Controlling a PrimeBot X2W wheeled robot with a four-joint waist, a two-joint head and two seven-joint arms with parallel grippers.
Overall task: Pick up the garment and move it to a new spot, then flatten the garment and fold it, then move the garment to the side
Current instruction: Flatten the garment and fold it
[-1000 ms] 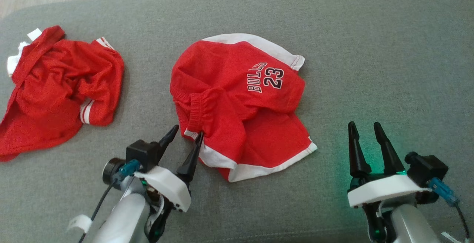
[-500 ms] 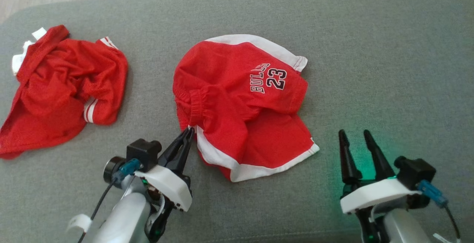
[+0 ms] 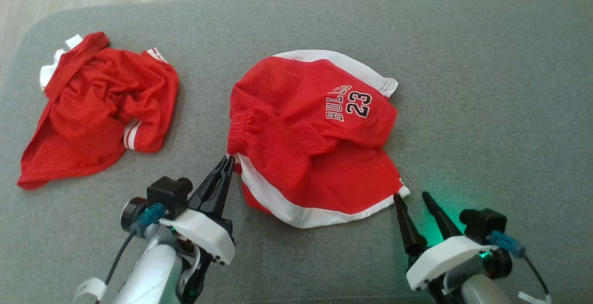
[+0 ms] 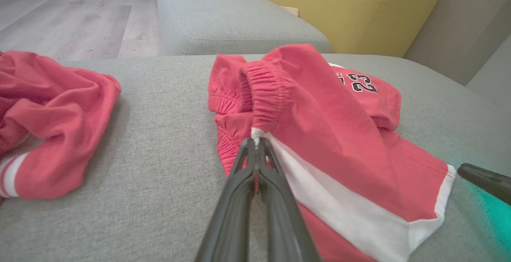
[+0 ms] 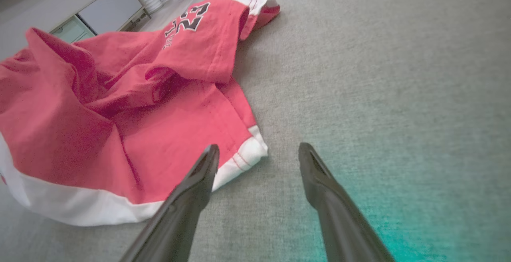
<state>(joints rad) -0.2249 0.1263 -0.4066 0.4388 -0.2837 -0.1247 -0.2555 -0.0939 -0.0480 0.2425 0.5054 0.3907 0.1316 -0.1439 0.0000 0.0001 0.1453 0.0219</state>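
Left wrist view: the shorts are pinched by the left claw for lifting, the right claw spread.

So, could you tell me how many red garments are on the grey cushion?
2: the shorts printed 23 lie in the middle; a crumpled red garment lies apart at the robot's left.

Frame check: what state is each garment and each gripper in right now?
Red shorts with white trim and a 23 print: crumpled, partly folded over on the grey fabric cushion.
Red mesh jersey with white stripes: bunched up, lying apart, untouched.
Left gripper: shut on the shorts' waistband corner.
Right gripper: open, at the shorts' white hem corner.
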